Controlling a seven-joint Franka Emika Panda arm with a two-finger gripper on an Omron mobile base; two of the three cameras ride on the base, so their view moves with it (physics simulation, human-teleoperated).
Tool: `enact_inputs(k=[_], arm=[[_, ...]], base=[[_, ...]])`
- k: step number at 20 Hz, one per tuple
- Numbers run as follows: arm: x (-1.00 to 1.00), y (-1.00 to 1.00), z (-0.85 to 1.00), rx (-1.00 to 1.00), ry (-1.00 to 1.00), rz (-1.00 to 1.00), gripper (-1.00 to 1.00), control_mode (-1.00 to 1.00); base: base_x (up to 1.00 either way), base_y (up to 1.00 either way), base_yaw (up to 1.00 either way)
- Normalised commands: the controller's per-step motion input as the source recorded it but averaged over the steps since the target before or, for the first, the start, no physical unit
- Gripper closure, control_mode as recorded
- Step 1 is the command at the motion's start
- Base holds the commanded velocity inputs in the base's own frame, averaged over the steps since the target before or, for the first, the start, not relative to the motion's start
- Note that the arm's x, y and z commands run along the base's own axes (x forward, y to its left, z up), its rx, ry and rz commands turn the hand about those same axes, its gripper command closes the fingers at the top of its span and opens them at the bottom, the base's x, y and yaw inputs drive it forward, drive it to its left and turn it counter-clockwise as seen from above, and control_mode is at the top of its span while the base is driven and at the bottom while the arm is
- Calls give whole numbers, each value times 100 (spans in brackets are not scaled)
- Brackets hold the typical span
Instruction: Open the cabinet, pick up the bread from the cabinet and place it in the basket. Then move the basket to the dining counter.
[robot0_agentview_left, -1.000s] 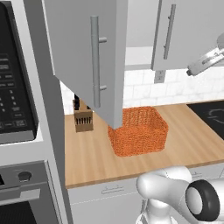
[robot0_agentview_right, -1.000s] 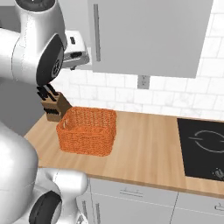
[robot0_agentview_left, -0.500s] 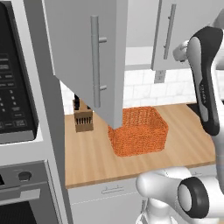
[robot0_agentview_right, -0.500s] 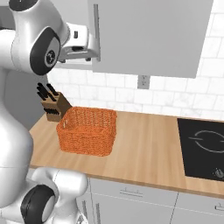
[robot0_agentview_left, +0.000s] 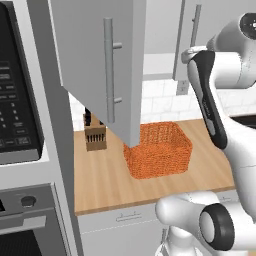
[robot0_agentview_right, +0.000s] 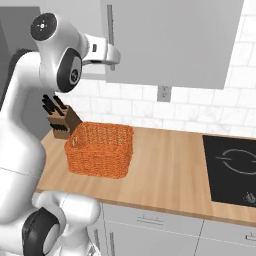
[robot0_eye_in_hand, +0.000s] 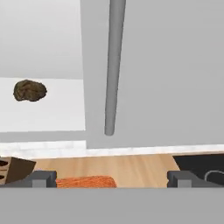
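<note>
Since the earlier frames the white arm has swung in front of the light grey flat-fronted wall cabinet (robot0_agentview_left: 100, 65), bringing the two-finger gripper (robot0_eye_in_hand: 111, 178) up level with the shelf. The cabinet's left door stands open; its closed right door with a long metal bar handle (robot0_eye_in_hand: 113, 65) lies straight ahead of the hand. The orange woven rectangular basket (robot0_agentview_right: 100, 149) sits below the hand on the wood counter (robot0_agentview_right: 165, 170). The small brown bread lump (robot0_eye_in_hand: 29, 90) rests on the white shelf, ahead and left of the hand. Risk: a straight advance would probably strike the closed door or handle; the hand must shift left first. The jaws are spread wide, holding nothing.
</note>
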Motion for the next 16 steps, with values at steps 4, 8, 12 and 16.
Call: enact_inputs(k=[4,8,12,16], arm=[[92,0,10,20,0,0,-100,-100],[67,-20,31,8,-1,0,-100,-100],[41,-26,17,0,0,0,-100,-100],[31,-1,12,0,0,2,-100,-100]], base=[[0,0,0],[0,0,0],[0,0,0],[0,0,0]])
